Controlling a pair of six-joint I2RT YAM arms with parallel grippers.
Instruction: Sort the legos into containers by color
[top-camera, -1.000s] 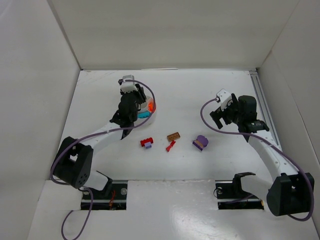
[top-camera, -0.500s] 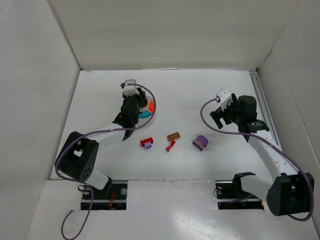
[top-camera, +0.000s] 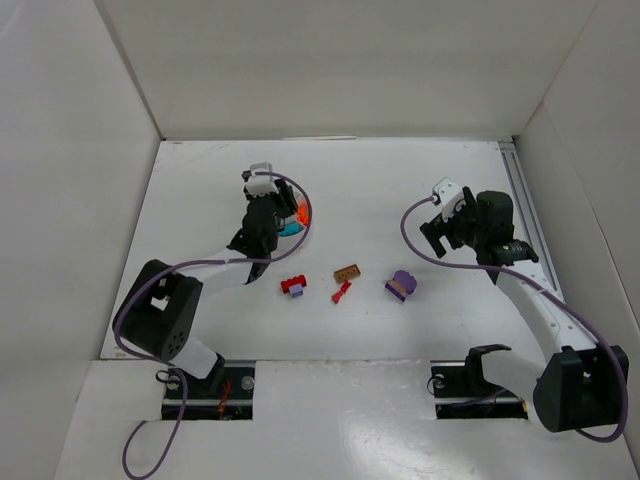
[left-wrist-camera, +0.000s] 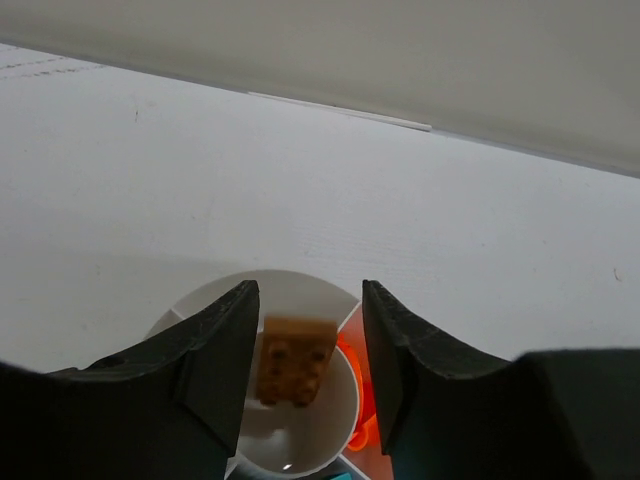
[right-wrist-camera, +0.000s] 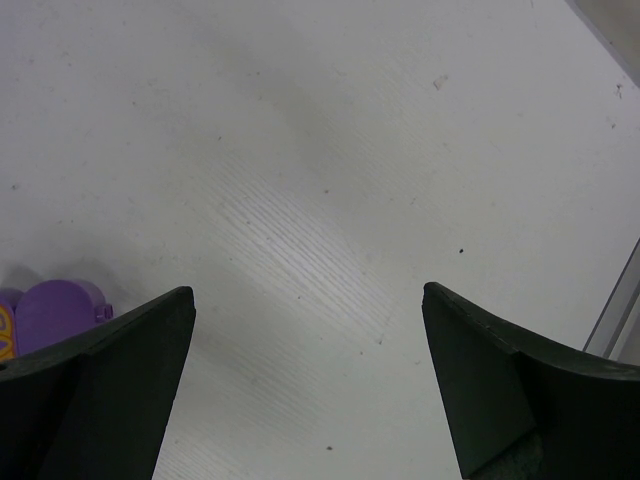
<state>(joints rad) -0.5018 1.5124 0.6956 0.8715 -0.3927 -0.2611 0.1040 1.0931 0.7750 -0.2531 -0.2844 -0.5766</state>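
Left claw (left-wrist-camera: 307, 300) shifted over dish (left-wrist-camera: 290, 286), released | right claw (right-wrist-camera: 308, 290) released | white table (top-camera: 400, 180), walls (top-camera: 330, 60)

Tan lego (left-wrist-camera: 293, 360) over white dish (left-wrist-camera: 292, 290)

Free room is lying wide at the far side, with bricks crowding the middle.

The left gripper (left-wrist-camera: 305, 335) is hanging over the white dish (top-camera: 304, 231). Its jaws are standing apart around a tan brick (left-wrist-camera: 294, 360) with little slack, and the dish's rim and dividers are ringing the fingertips. From the dish, bare table (top-camera: 400, 180) is running free toward 12 and 2 o'clock, up to the back wall (top-camera: 340, 70). The right gripper (right-wrist-camera: 308, 295) is spreading wide over bare surface, with a purple piece (right-wrist-camera: 55, 312) sitting at its 9 o'clock and a metal rail (right-wrist-camera: 612, 318) at its 3. At 6 o'clock from table centre, loose bricks (top-camera: 342, 292) are lying in the way of any low pass.
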